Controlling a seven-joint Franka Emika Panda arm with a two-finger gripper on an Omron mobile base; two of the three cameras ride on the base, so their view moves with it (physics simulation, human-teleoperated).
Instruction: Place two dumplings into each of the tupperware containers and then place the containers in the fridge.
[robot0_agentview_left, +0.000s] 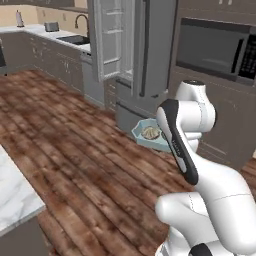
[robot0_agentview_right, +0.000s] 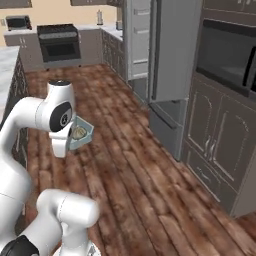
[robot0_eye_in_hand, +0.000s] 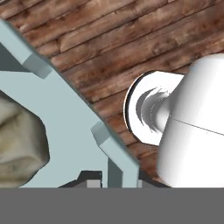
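Observation:
The pale teal tupperware container (robot0_agentview_left: 145, 136) hangs tilted in the air over the wooden floor, in front of the fridge (robot0_agentview_left: 152, 50). My gripper (robot0_eye_in_hand: 114, 181) is shut on its rim (robot0_eye_in_hand: 74, 109). A beige wrinkled dumpling (robot0_eye_in_hand: 17, 144) lies inside the container, and it appears as a small tan lump, the dumpling (robot0_agentview_right: 79, 133), in the right base view too. How many dumplings lie inside I cannot tell. The arm's white wrist covers the hand in the left base view. The fridge (robot0_agentview_right: 172, 50) stands with its upper left door (robot0_agentview_left: 112, 40) swung open, pale shelves showing inside.
A dark built-in microwave (robot0_agentview_left: 215, 50) sits in the cabinet wall right of the fridge. A marble counter corner (robot0_agentview_left: 12, 197) juts in at the lower left. A sink counter (robot0_agentview_left: 70, 40) and a stove (robot0_agentview_right: 59, 42) stand far back. Wooden floor (robot0_agentview_right: 150, 190) lies between.

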